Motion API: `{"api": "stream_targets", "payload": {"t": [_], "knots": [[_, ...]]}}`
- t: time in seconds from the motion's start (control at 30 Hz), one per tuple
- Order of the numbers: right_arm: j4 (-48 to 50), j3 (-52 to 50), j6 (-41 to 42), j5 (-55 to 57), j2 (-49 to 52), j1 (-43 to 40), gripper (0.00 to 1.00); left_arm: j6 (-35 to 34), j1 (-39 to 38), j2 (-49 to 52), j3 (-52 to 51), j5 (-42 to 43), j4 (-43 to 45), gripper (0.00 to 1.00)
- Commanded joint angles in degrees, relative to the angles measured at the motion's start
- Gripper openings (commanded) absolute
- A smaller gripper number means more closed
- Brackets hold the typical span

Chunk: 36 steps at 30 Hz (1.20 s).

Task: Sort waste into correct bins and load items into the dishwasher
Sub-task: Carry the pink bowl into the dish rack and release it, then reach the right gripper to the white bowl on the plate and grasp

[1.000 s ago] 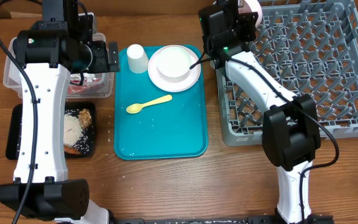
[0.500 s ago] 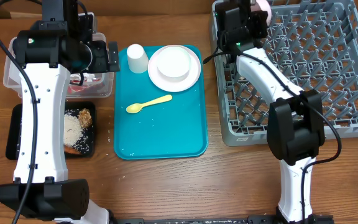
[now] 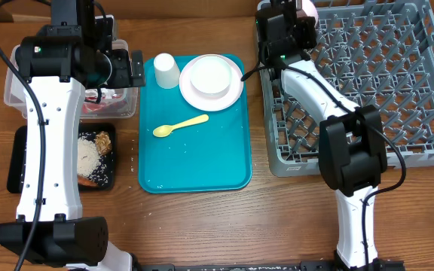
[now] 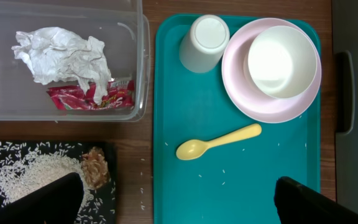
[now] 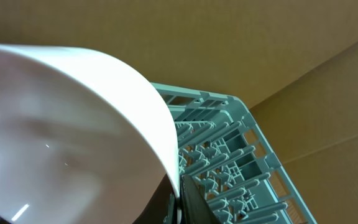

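Across the brown wood-grain worktop (image 3: 202, 226) I see everything laid out in a row, with plain tan board closing off the space behind it.

On my left sits a clear plastic tub (image 4: 135, 62), smooth-walled and rectangular. It holds crumpled white paper (image 4: 61, 53) on top of a glossy red-and-white wrapper (image 4: 79, 98). Just in front of the tub lies a shallow black tray (image 3: 17, 162) with loose white rice (image 3: 89, 156) and a brown lump of food (image 3: 104, 141).

A glossy teal tray (image 3: 202, 165) with rounded corners takes the middle. It carries an upturned white cup (image 3: 166, 71) and, beside it, a round pale plate (image 3: 189, 94) with a white bowl (image 3: 211, 75) sitting in it. A pale yellow plastic spoon (image 3: 181, 126) lies slantwise nearer to me, among a few stray grains.

On my right is the grey dish rack (image 3: 398, 90), a square lattice bristling with upright pegs.

My left jaws hang above the tub and the teal tray, spread wide, with each dark finger (image 4: 48, 199) at a lower corner of the wrist view and nothing between them. My right jaws are closed tight on the thin rim of a second plate (image 5: 73, 137), smooth and pale pink. It is held tilted over the rack's far left corner; I cannot tell whether it touches the pegs.
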Motion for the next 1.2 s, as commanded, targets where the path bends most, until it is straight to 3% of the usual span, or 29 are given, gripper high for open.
{"api": "stream_targets", "payload": {"t": [0.0,0.1,0.13,0.17,0.2,0.23,0.4,0.63,0.83,0.97,1.17], "knots": [[0.28,0.17,0.0,2.8,1.7,1.11,0.04,0.28,-0.11,0.42,-0.24,-0.2,0.26,1.0],[-1.36,0.17,0.02,2.78,1.7,2.29,0.05,0.28,-0.11,0.42,-0.24,-0.2,0.26,1.0],[-2.29,0.17,0.02,2.75,1.7,2.84,0.1,0.28,-0.13,0.42,-0.24,-0.2,0.26,1.0],[-3.48,0.17,0.04,2.75,1.7,3.39,0.21,0.28,-0.13,0.42,-0.24,-0.2,0.26,1.0],[-5.25,0.17,0.0,2.78,1.7,3.98,0.46,0.28,-0.11,0.42,-0.24,-0.2,0.26,1.0],[-6.69,0.17,0.0,2.8,1.7,4.55,0.55,0.28,-0.13,0.42,-0.24,-0.2,0.26,1.0],[-10.51,0.31,2.78,4.66,1.44,6.69,0.79,0.28,-0.13,0.42,-0.24,-0.2,0.26,1.0],[-14.8,0.35,5.92,-0.5,-4.39,6.8,0.87,0.28,-0.11,0.42,-0.24,-0.2,0.24,1.0],[-27.3,0.35,14.73,-14.73,-11.58,6.78,0.89,0.28,-0.13,0.42,-0.24,-0.2,0.24,1.0],[-35.98,0.35,18.93,-34.32,-16.2,7.02,1.0,0.28,-0.11,0.42,-0.24,-0.2,0.24,1.0],[-37.88,0.22,19.87,-75.08,-18.84,7.54,1.0,0.28,-0.13,0.42,-0.24,-0.2,0.24,1.0]]}}
